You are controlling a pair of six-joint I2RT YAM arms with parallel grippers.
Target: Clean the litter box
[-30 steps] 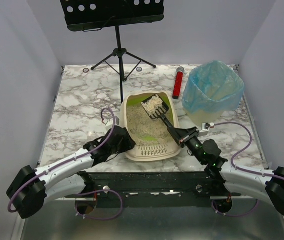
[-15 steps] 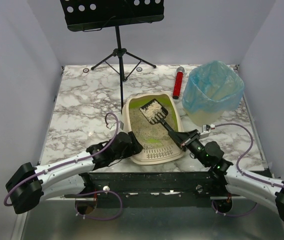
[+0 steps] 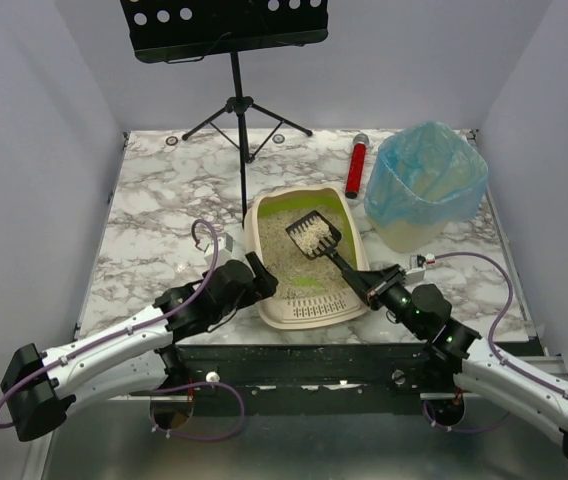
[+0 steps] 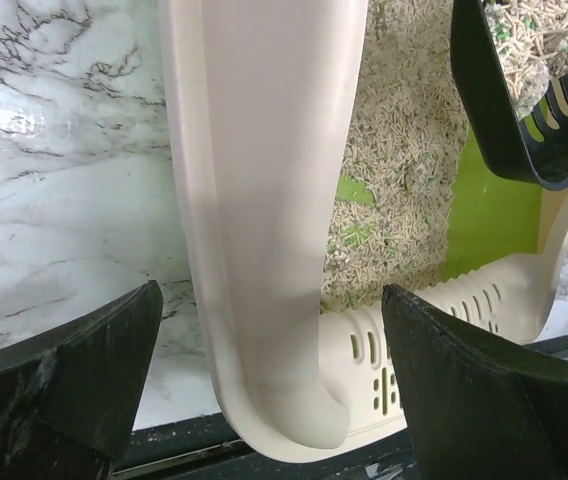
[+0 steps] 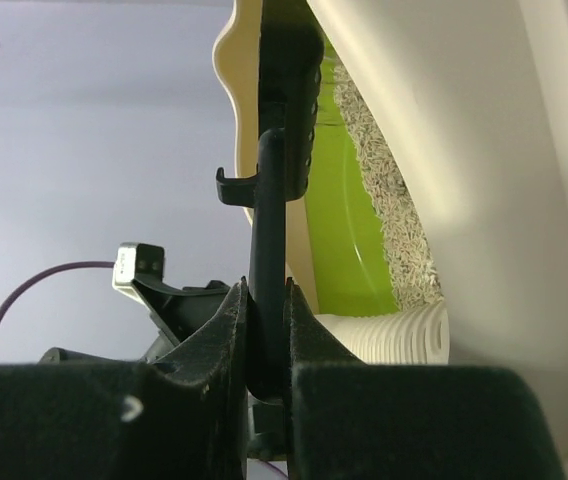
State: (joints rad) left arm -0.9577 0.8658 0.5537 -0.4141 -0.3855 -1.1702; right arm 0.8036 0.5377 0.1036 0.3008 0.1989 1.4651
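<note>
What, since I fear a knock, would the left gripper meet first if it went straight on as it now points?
The litter box: its beige side wall runs between the fingers of the open left gripper, so that rim likely comes first. Its distance is unclear.

The left arm [image 3: 104, 345] is stretched forward and inward from its base, and the left gripper [image 3: 261, 275] is held with its jaws spread wide, nothing being gripped. The right arm [image 3: 514, 375] is likewise reached inward, and the right gripper [image 3: 366, 281] is clamped tight on a black scoop handle [image 5: 267, 230].
</note>
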